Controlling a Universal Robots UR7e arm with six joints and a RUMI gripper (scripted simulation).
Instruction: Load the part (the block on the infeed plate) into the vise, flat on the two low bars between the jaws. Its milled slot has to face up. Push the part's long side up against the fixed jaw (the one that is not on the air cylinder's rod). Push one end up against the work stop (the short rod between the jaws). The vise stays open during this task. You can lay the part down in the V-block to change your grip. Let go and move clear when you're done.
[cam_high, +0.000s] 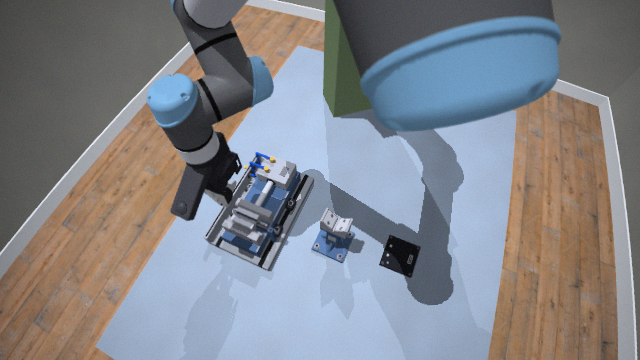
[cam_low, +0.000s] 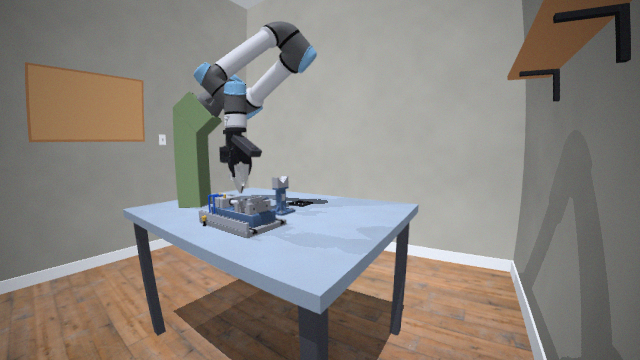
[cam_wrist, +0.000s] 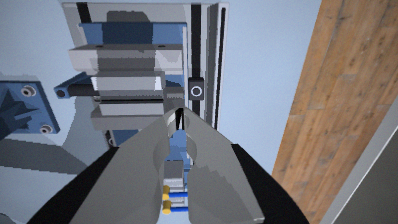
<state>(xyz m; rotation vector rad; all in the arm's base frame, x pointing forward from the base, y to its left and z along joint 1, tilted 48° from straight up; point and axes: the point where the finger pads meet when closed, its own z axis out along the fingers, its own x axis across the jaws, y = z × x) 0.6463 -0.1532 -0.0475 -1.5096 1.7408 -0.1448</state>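
The part (cam_wrist: 117, 83) lies low in the open vise, its long side close along the fixed jaw (cam_wrist: 80, 61) (cam_high: 250, 234); whether they touch is hard to tell. A gap shows between the part and the moving jaw (cam_wrist: 127, 108). The dark work stop rod (cam_wrist: 82, 90) reaches the part's left end in the wrist view and seems to meet it. A lengthwise line shows on the part's upper side; I cannot tell surely that it is the slot. My gripper (cam_high: 226, 202) (cam_low: 242, 191) (cam_wrist: 181, 109) is shut and empty, above the vise, beyond the part's other end.
The V-block (cam_high: 336, 223) (cam_low: 280, 182) stands empty beside the vise. The black infeed plate (cam_high: 400, 256) (cam_low: 301, 203) bears no block. The air cylinder's blue hoses and yellow fittings (cam_high: 266, 169) (cam_wrist: 166, 193) stand at the vise's rear. The green pedestal (cam_low: 190, 155) is behind.
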